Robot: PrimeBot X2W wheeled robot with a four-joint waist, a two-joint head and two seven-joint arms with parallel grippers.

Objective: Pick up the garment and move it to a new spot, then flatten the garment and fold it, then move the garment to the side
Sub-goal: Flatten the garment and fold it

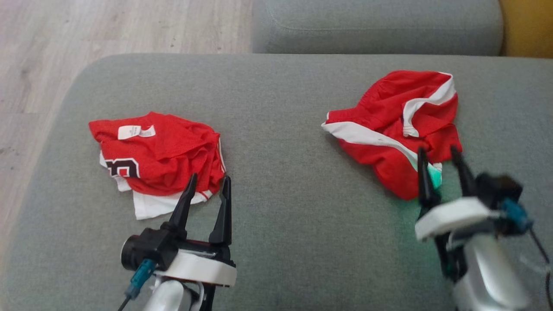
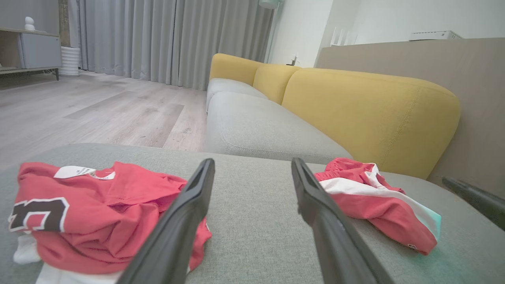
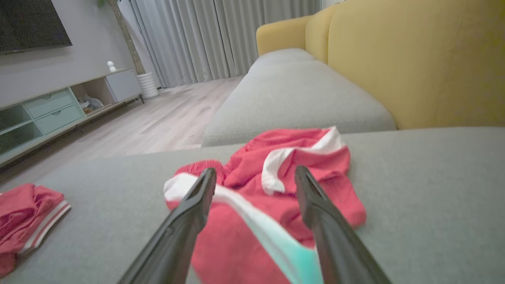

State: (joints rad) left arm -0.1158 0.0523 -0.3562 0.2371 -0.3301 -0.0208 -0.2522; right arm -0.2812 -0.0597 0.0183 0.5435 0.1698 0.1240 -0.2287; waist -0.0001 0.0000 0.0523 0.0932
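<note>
I'm seeing the R gripper [image 1: 437,151] w/ fingers spread, nothing pinched, tips at the near edge of the red shorts [image 1: 389,125]; can't tell if they're touching cloth. The shorts are lying crumpled on the right part of the grey cushion [image 1: 276,86], well apart from the red jersey [image 1: 164,151] on the left. The L gripper [image 1: 210,177] is spread & empty too, by the jersey's near hem. I'm reading this as the flatten step. I'm planning to pinch one layer at a corner, prob. by the white stripe [image 1: 367,136], bring the L arm across for the opp. corner, and pull apart slow & low so nothing's bunching.
</note>
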